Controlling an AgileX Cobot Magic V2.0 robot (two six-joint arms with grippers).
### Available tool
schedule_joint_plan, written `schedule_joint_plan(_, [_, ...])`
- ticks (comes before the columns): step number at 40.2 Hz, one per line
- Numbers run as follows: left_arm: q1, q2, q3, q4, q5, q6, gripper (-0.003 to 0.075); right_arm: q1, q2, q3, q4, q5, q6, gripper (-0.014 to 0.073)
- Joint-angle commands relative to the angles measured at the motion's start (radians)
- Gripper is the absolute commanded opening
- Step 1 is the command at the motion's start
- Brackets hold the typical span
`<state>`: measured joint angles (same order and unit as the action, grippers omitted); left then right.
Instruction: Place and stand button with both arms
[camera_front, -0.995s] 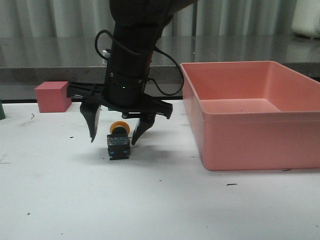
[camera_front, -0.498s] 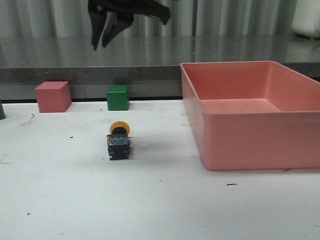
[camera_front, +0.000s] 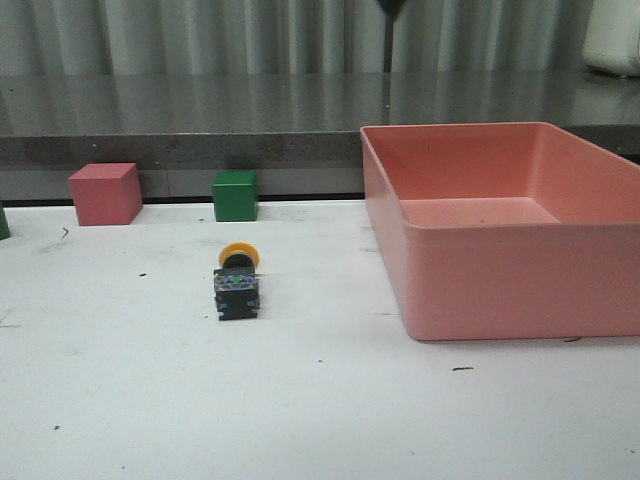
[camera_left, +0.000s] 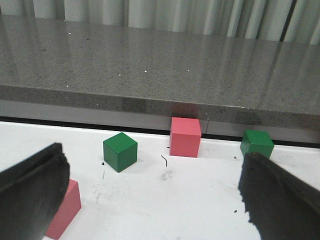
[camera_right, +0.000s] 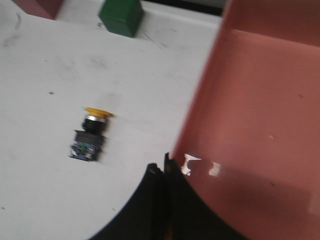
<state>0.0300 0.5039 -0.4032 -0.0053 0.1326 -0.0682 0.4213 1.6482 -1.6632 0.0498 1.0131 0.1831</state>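
Button lying free on the white table

The button (camera_front: 237, 282) lies on its side, yellow cap toward the green cube (camera_front: 235, 195), left of the pink bin (camera_front: 505, 225). Right gripper (camera_right: 164, 172) is pressed closed, empty; left gripper (camera_left: 150, 195) is spread wide, empty.

white desk (camera_front: 300, 420): pink bin (camera_front: 510, 230) on right side, pink cube (camera_front: 104, 193) and green cube (camera_front: 235, 195) along back edge, grey counter (camera_front: 200, 110) behind
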Motion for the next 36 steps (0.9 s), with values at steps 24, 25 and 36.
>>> schedule_joint_plan(24, [0.002, 0.009, -0.038, -0.005, -0.086, -0.006, 0.0661, -0.200, -0.846, 0.936, -0.079, -0.411, -0.078, -0.0067])
schedule_joint_plan(25, [0.002, 0.009, -0.038, -0.005, -0.086, -0.006, 0.0661, -0.200, -0.879, 0.973, -0.085, -0.430, -0.078, -0.0067])
schedule_joint_plan(36, [0.002, 0.009, -0.038, -0.005, -0.090, -0.006, 0.0661, -0.200, -1.286, 1.235, -0.092, -0.610, -0.078, -0.0067])
